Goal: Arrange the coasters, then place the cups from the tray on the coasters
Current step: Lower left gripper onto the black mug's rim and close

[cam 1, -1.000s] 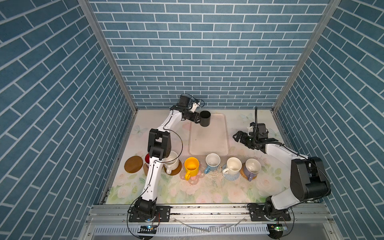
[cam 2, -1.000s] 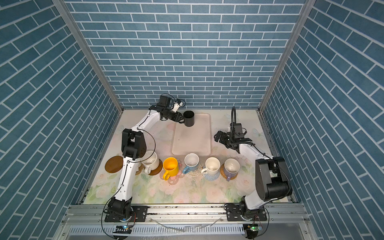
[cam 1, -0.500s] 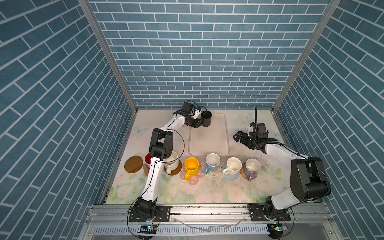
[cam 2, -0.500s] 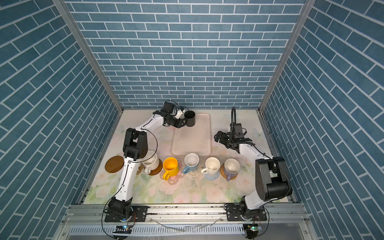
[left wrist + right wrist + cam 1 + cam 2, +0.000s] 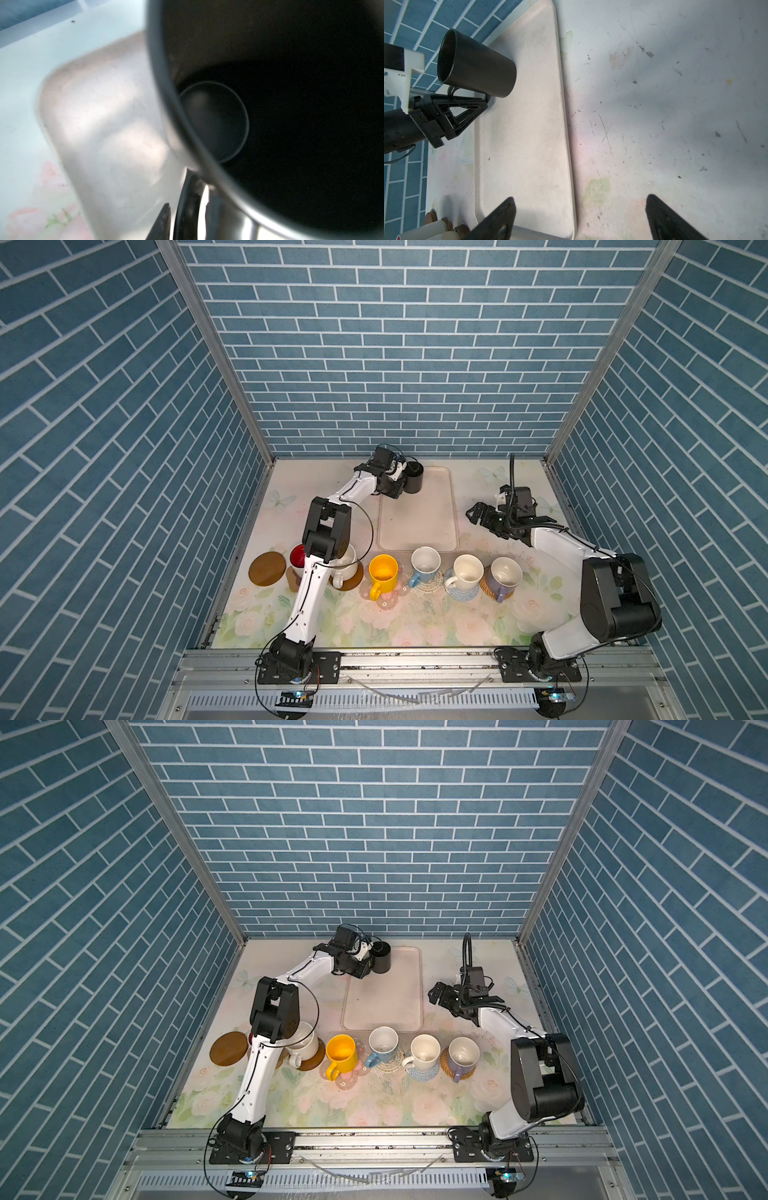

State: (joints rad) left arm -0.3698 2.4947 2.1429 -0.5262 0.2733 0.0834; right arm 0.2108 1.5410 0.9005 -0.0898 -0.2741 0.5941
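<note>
Far left on the floral counter (image 5: 357,626), a bare brown round coaster (image 5: 267,579) lies just beside the front row of six mugs on their mats, running from the red-lined white mug (image 5: 296,565) across to the lavender mug (image 5: 505,577). Up at the back, the left fingers (image 5: 467,110) are partly open around the handle of the black ceramic mug (image 5: 414,479), which stands upright in the far left corner of the pale beige rectangular tray (image 5: 415,526). Over on the right, the right fingers (image 5: 500,216) are spread wide with nothing between them, hovering above the counter near the tray's right rim.
</note>
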